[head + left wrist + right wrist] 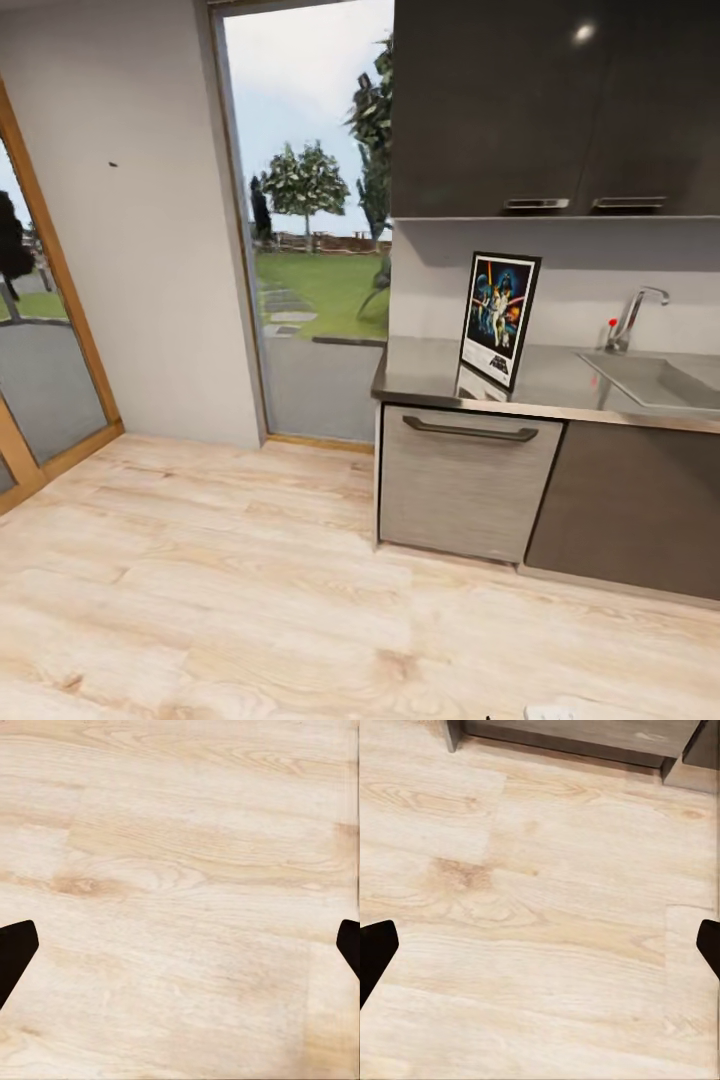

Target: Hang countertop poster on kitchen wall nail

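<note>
Two grippers nearest of all, pointing down at pale wood floor (200, 600): left gripper (180, 952) with dark fingertips (15, 952) spread wide at the frame's side edges, nothing between; right gripper (540, 952) likewise wide and empty, fingertips (375, 952) over bare planks, with a cabinet base (577, 735) along the top of that view.

Farther off, right of centre in the head view, the kitchen countertop (430, 375) above a grey drawer front (465, 490), with a sink (655, 380) and tap (632, 318) at the right edge.

On that slab, near its left end, the poster (499, 318), standing upright, long axis vertical, standing free, clear of the wall behind, printed face turned toward the camera and slightly to frame left, lettering at the bottom.

Farthest, upper left of the frame, the wall nail (112, 164), a dark speck on pale plaster beside a glass door (310, 230).

Likely trouble ahead: knocking the upright poster flat with a careless approach; pinching only the thin frame edge and letting it swing or slip; bumping the base into the cabinets; missing so small a nail, well apart from the counter, when hanging.
</note>
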You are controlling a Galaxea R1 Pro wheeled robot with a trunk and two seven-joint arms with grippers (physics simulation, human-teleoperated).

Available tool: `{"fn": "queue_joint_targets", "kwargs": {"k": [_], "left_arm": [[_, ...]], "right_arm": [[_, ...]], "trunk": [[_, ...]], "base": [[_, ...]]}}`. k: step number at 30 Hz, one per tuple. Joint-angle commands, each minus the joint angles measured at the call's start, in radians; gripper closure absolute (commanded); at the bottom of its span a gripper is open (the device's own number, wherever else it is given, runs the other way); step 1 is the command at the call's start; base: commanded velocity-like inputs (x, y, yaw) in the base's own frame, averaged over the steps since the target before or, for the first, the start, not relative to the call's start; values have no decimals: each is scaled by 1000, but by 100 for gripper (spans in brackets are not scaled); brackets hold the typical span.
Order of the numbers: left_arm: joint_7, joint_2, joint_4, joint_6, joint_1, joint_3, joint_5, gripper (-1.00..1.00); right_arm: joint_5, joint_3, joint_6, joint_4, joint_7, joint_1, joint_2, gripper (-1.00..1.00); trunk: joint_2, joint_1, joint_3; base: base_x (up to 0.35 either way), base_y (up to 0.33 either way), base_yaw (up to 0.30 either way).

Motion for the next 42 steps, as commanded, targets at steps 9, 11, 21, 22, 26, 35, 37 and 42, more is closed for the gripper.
{"fn": "queue_joint_targets", "kwargs": {"k": [9,11,21,22,26,35,37,42], "left_arm": [[-1,1,-1,0,0,1,0,-100],[-2,1,-1,0,0,1,0,-100],[-1,3,1,-1,0,2,-1,-100],[-2,3,2,-1,0,1,-1,-100],[-1,3,25,-2,0,1,-1,-100],[0,3,56,-40,0,1,-1,-100],[0,3,58,-42,0,1,-1,-100],[0,3,71,-44,0,1,0,-100]], "right_arm": [[-6,-3,-127,-8,0,2,0,-100],[-7,-4,-143,-27,1,2,0,-100],[-6,-3,-46,-384,0,4,4,-100],[-6,-3,-7,-441,0,4,4,-100],[-6,-4,58,-602,-1,5,6,-100],[-6,-57,398,-951,-4,-11,-1,-100],[-6,-67,439,-967,-4,-42,-3,-100],[-1,-129,611,-982,-5,-199,-11,-100]], "trunk": [[0,0,-1],[0,0,-1],[0,0,-1],[0,0,-1],[0,0,-1],[0,0,-1],[0,0,-1],[0,0,-1]], "base": [[272,-202,0],[317,-64,0],[213,-14,0],[31,-1,0],[17,-1,0],[2,0,0],[0,0,0],[0,0,0]]}}
